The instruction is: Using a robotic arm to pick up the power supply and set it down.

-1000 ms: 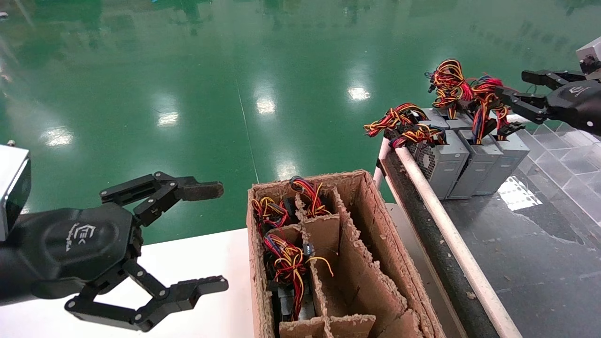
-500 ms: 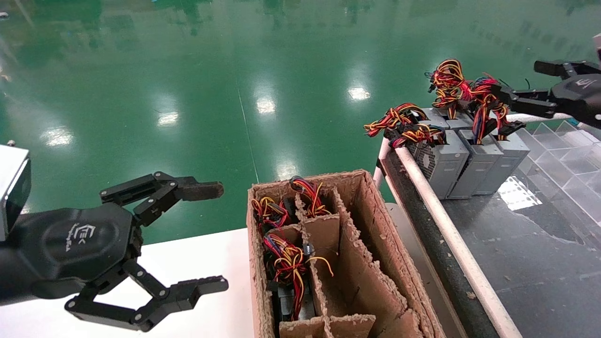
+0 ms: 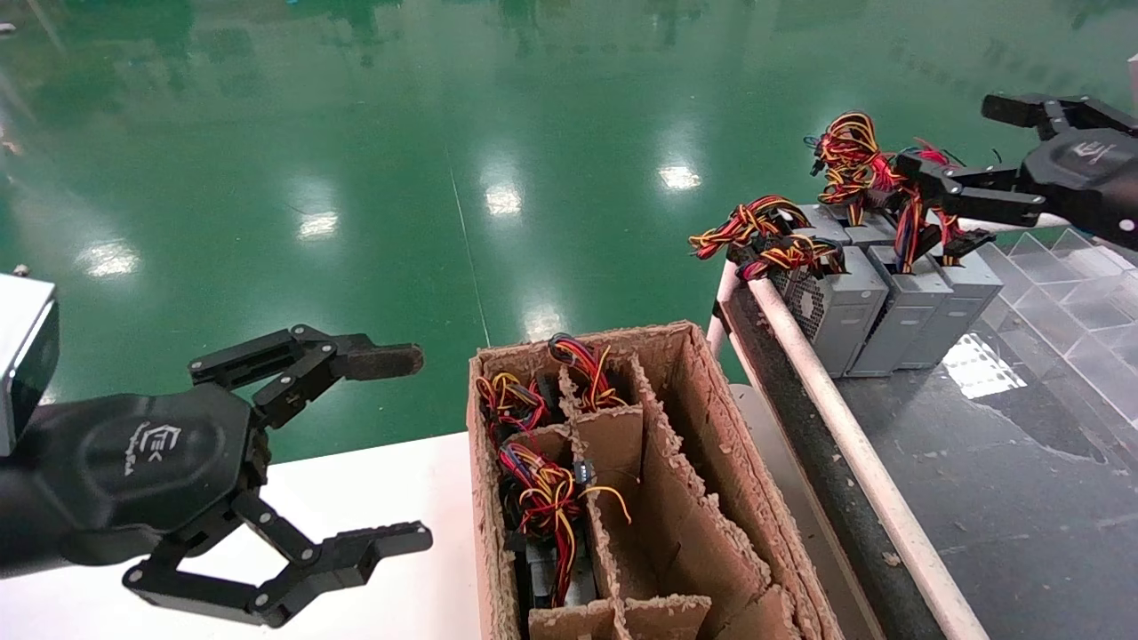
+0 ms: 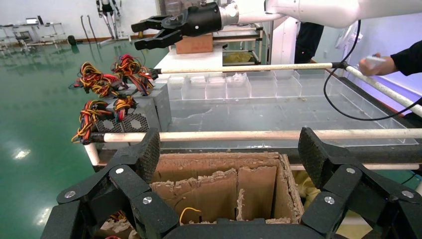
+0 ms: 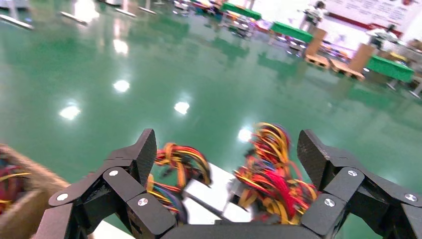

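Power supplies (image 3: 876, 307) stand in a tight row at the far end of the dark bench (image 3: 1005, 480), their red, yellow and black wires (image 3: 858, 164) bunched on top. Above and just beyond them hangs the right end effector (image 3: 951, 142), spread wide and carrying nothing; its wrist view looks down between its fingers (image 5: 132, 159) onto those wire bundles. Judged from this, a set-down appears done and the arm is clear of the row, so the step in hand looks like the turn toward another pick. More units sit low in the cardboard box (image 3: 702, 373) beside the bench rail, wires (image 3: 542, 489) showing in its left-hand cells. The next move would call for bringing the open right end effector over the power supplies on the bench without snagging the wires. Parked at the robot's left over the white table (image 3: 356, 480), the left end effector (image 3: 391, 444) is also spread wide, facing the box.
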`<state>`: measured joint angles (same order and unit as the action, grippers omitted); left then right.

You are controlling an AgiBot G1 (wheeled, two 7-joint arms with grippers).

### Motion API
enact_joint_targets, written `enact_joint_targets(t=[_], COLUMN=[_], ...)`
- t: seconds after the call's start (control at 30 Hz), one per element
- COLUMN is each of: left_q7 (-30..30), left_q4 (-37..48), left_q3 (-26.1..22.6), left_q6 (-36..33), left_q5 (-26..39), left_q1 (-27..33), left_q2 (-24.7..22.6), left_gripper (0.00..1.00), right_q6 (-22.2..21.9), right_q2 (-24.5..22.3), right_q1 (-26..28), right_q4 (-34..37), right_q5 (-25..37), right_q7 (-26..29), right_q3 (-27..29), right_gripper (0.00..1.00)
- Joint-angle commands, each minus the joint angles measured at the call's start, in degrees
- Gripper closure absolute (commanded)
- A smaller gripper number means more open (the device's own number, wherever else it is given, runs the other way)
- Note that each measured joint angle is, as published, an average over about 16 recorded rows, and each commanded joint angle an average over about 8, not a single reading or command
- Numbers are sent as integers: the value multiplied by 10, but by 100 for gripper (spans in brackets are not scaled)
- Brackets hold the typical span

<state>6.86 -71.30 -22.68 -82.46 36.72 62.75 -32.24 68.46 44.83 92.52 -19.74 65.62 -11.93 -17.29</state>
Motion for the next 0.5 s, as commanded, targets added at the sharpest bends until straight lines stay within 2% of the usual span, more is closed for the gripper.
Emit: enact_joint_targets(t=[0.03,0.5], left_q7=[0,0], left_q4=[0,0], left_q3=[0,0], left_q6=[0,0], left_q5=[0,0], left_q1=[0,0], left_q2=[0,0], left_gripper=[0,0], right_q6=[8,64], right_q2=[-5,-36], right_q1=[-15,-114], right_q4=[-25,-198], right_q5=[-11,-88], right_q7=[11,84], right_q3=[1,5], right_gripper=[0,0])
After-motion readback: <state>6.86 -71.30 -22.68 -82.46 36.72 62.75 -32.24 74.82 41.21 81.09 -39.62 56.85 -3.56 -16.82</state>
